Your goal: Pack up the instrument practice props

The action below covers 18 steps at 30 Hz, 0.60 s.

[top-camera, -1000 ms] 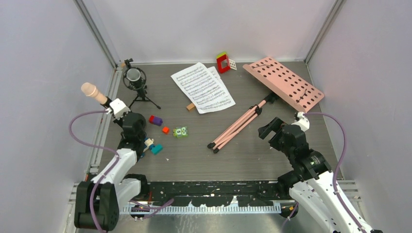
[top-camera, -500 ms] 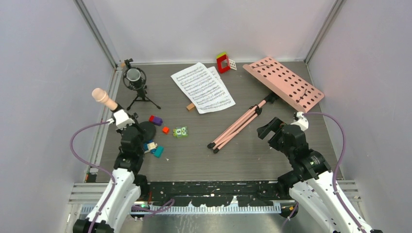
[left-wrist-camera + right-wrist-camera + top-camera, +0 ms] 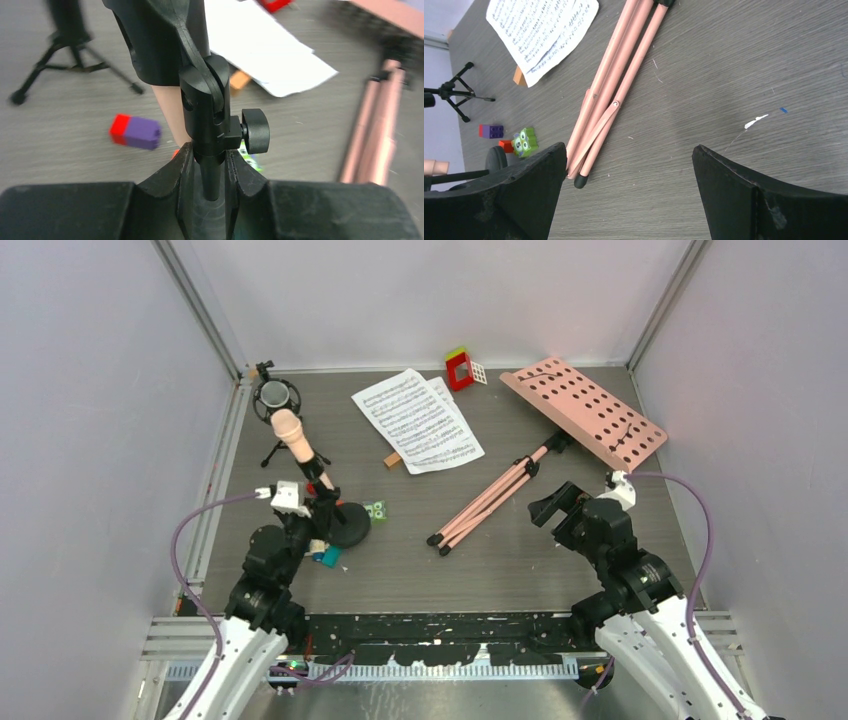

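Note:
My left gripper (image 3: 320,506) (image 3: 209,150) is shut on the thin black rod of the microphone stand (image 3: 212,172). The beige-pink microphone (image 3: 290,430) (image 3: 172,112) tilts up towards the far left, and its black round base (image 3: 350,530) is over the small blocks. The pink music stand lies on the table, with its perforated desk (image 3: 588,412) at the far right and its folded legs (image 3: 490,497) (image 3: 609,90) towards the middle. White sheet-music pages (image 3: 418,420) (image 3: 541,30) (image 3: 270,50) lie at the far middle. My right gripper (image 3: 555,505) (image 3: 629,155) is open and empty, just right of the leg tips.
A black microphone on a small tripod (image 3: 278,402) (image 3: 65,50) stands at the far left. Toy blocks lie about: red-yellow (image 3: 460,368), brown (image 3: 393,459), green owl (image 3: 376,510) (image 3: 524,141), teal (image 3: 325,555), purple-red (image 3: 136,132) (image 3: 491,131). Walls close in the left, right and far sides.
My left arm has swung the held microphone from the left wall towards the middle; its base now hangs over the blocks. My right arm has not moved.

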Each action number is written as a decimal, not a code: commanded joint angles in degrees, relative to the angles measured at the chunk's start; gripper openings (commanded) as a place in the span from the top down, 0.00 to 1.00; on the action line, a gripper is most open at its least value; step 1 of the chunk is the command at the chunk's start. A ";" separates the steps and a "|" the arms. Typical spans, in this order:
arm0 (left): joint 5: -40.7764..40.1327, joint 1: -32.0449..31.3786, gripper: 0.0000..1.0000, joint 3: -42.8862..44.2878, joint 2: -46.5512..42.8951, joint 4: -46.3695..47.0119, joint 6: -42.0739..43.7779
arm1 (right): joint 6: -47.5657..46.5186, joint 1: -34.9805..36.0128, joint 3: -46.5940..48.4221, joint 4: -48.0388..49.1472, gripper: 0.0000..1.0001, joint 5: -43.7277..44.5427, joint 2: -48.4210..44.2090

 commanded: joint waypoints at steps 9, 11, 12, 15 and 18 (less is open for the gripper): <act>37.31 -2.13 1.00 -2.37 -3.79 20.22 0.59 | 1.20 0.02 -0.88 1.96 0.00 -0.56 -0.71; 40.08 -2.73 1.00 -2.37 0.48 24.33 1.15 | 1.34 0.04 -0.99 1.70 0.00 -0.46 -1.08; 40.33 -3.11 1.00 -2.30 2.24 25.92 1.53 | 1.31 -0.01 -0.96 1.46 0.00 -0.30 -1.39; 40.03 -5.09 1.00 -1.97 6.64 28.44 5.11 | 1.24 0.04 -1.05 0.96 0.00 0.43 -2.24; 41.55 -7.99 1.00 -1.94 11.03 30.54 10.17 | 1.21 0.01 -1.22 0.94 0.00 0.58 -2.48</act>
